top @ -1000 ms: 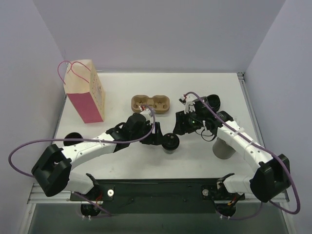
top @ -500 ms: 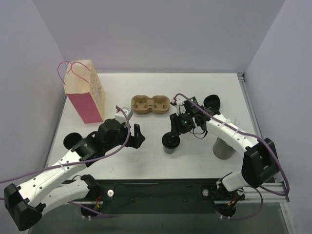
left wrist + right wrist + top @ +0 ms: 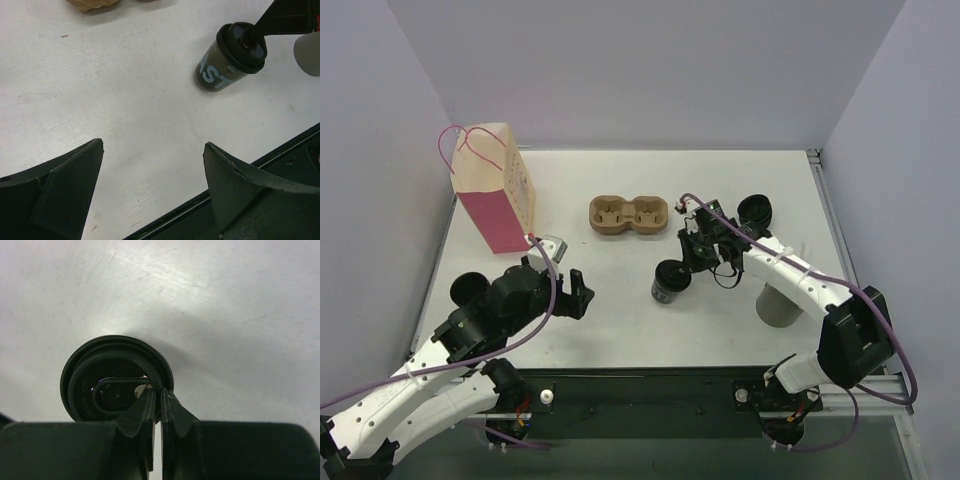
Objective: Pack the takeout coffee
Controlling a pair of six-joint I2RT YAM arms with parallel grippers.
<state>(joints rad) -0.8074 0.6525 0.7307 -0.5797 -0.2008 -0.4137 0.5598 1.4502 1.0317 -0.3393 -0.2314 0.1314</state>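
A small black takeout coffee cup [image 3: 667, 283] with a black lid stands right of the table's middle. It also shows in the left wrist view [image 3: 231, 56] and from above in the right wrist view [image 3: 110, 375]. My right gripper [image 3: 690, 263] [image 3: 161, 396] is shut on the rim of its lid, one finger inside the rim and one outside. My left gripper [image 3: 578, 294] [image 3: 152, 155] is open and empty over bare table, left of the cup. The brown pulp tray [image 3: 628, 215] lies behind with both wells empty. A second black cup [image 3: 467, 289] stands at the left, beside my left arm.
A pink and tan paper bag [image 3: 496, 195] stands at the back left. A taller grey cylinder [image 3: 777, 306] stands under my right forearm. A stack of black lids [image 3: 757, 211] lies at the back right. The table's near edge [image 3: 235, 172] is just below my left fingers.
My left gripper has let go of the cup and drawn back to the left and nearer. My right gripper has come down onto the cup and shut on its lid rim.
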